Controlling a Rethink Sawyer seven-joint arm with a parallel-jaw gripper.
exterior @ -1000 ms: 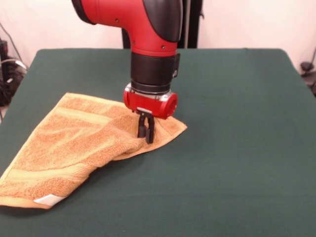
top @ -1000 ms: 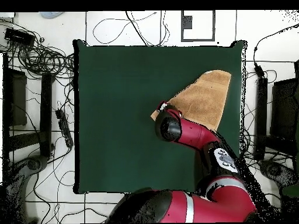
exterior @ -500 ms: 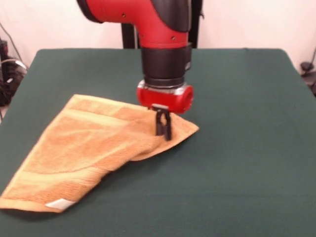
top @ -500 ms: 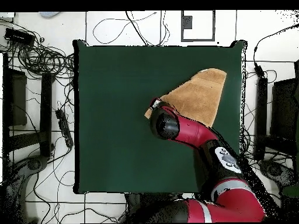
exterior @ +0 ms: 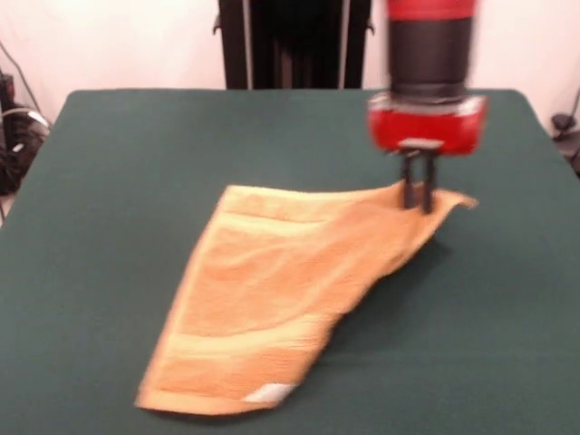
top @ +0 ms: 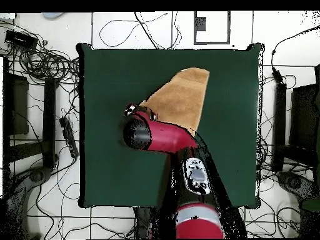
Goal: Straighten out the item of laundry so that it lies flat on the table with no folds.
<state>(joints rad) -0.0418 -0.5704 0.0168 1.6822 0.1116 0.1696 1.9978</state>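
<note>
While pinching the towel (exterior: 299, 290) corner, closed gripper (exterior: 417, 207) sits at its far right tip; cloth trails away down-left across the table (exterior: 136, 145), one fold remaining.

Towel on the table, gripper at its corner

In the front view the towel (exterior: 290, 299) ran from lower left to the gripper (exterior: 418, 192) at upper right, on the table (exterior: 136, 145).

in one view we look across the table (exterior: 136, 136) from low and close. in the other we look straight down from high up. both show the table and towel (exterior: 290, 290).
</note>
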